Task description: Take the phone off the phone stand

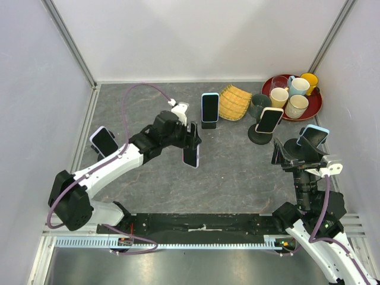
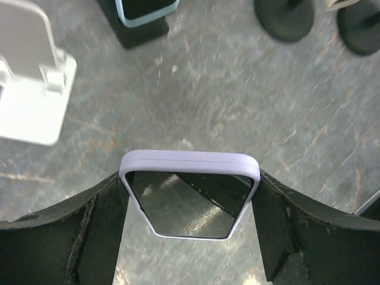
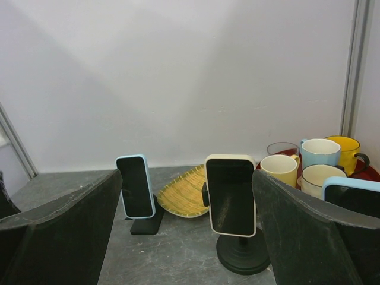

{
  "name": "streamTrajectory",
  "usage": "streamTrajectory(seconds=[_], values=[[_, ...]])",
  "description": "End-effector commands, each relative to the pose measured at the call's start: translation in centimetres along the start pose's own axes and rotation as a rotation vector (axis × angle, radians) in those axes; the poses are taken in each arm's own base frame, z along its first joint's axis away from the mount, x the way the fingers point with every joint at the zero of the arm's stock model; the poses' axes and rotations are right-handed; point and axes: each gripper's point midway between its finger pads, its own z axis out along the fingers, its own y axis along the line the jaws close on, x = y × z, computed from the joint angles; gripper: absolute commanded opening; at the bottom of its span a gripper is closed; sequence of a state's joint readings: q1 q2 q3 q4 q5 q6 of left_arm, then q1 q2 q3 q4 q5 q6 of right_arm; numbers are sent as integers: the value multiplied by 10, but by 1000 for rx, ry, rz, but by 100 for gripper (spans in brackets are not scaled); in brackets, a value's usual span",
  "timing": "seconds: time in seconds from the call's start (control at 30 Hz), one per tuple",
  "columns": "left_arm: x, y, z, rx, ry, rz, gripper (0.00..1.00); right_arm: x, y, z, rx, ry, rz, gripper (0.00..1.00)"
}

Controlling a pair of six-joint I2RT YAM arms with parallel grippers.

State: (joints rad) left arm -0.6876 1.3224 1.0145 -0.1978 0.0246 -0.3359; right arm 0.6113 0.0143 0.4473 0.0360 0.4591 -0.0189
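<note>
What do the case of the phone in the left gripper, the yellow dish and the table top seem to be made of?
Phone case: lilac, matte, rounded rim; likely silicone or soft plastic. Yellow dish: ribbed strips, probably woven bamboo or straw. Table top: grey with pale veins, stone-like, perhaps a printed mat.

Lavender-cased phone (image 2: 189, 196), white phone stand (image 2: 29, 95), grey mottled table (image 2: 237, 107)

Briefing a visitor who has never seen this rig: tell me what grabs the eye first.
The left gripper holds a lavender-cased phone above the middle of the table, an empty white stand just beyond it. At the far right corner, a red tray crowded with mugs stands out, with a yellow woven dish beside it.
</note>
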Motion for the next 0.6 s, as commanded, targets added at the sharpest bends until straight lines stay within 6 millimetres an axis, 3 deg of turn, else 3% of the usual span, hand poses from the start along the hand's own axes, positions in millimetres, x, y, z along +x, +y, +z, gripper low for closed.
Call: streamTrajectory(seconds=[0.0,0.27,0.4,0.57], values=[[24,-5,4,-74,114,-77,2,-9,2,-2,-14,-21,26,98],[71,-4,24,-153,315,-89,2,-10,0,-2,1,-19,27,98],[81,7,36,-246,359,-65,2,-10,-1,-2,1,-16,26,98],[71,12,62,-313,336,-79,2,-12,0,-2,-2,-19,27,98]])
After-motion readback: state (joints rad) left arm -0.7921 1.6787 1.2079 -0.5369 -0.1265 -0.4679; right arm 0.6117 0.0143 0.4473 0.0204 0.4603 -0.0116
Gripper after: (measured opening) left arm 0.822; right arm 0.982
